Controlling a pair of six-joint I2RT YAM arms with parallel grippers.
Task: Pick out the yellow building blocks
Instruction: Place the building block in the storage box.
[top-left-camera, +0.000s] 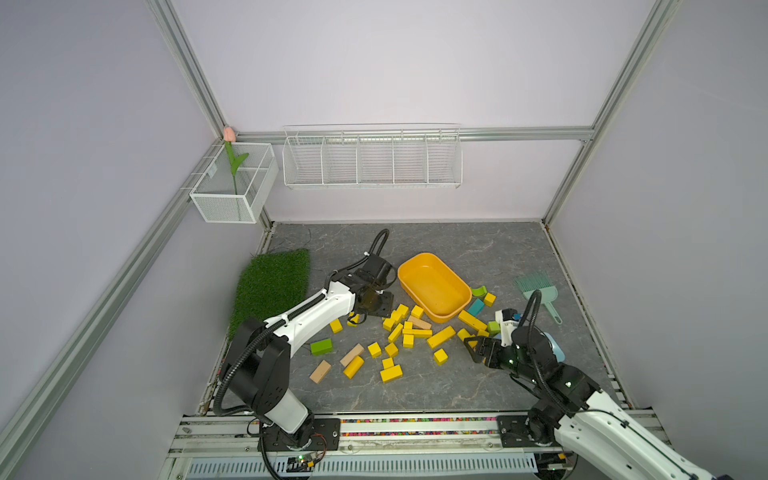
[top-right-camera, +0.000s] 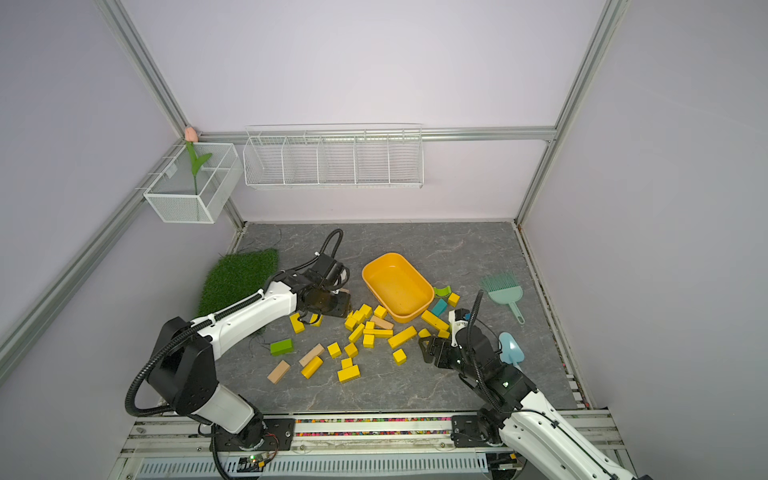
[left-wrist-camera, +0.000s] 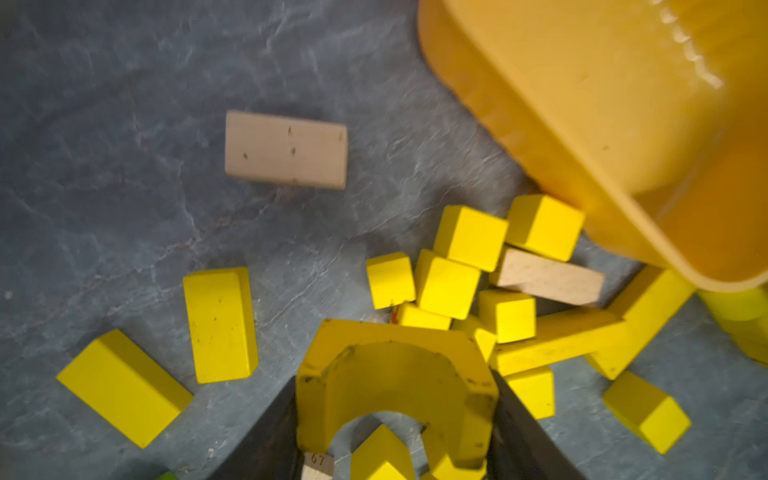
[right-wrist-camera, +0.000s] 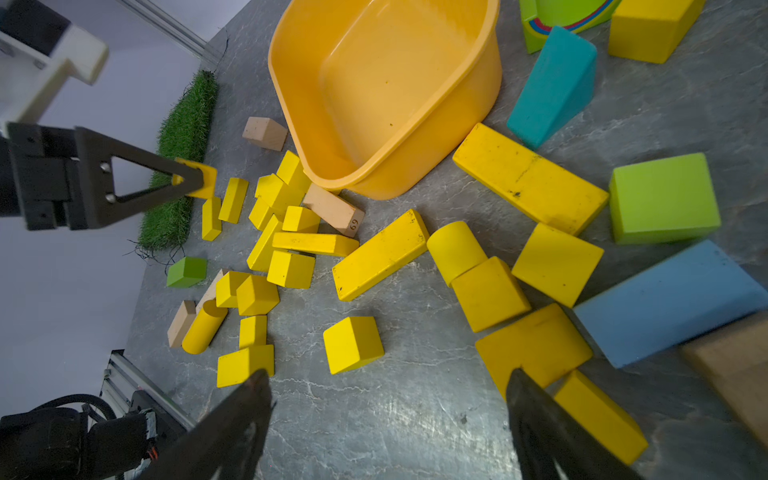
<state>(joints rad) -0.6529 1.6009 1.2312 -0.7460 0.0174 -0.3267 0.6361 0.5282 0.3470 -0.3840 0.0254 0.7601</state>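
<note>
Yellow arch block (left-wrist-camera: 390, 357) is clamped in left end effector (left-wrist-camera: 397, 399), just beside orange tub (left-wrist-camera: 540, 137); right end effector (right-wrist-camera: 388, 376) is spread open, empty.

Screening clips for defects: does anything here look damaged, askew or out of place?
Minor only: the arch block in the left gripper has chipped, dark-scuffed edges, and a tan block sits mixed into the yellow pile beside the tub.

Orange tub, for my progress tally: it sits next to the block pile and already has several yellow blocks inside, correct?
Not quite. The tub is empty, as the right wrist view shows. It does sit next to the block pile.
</note>
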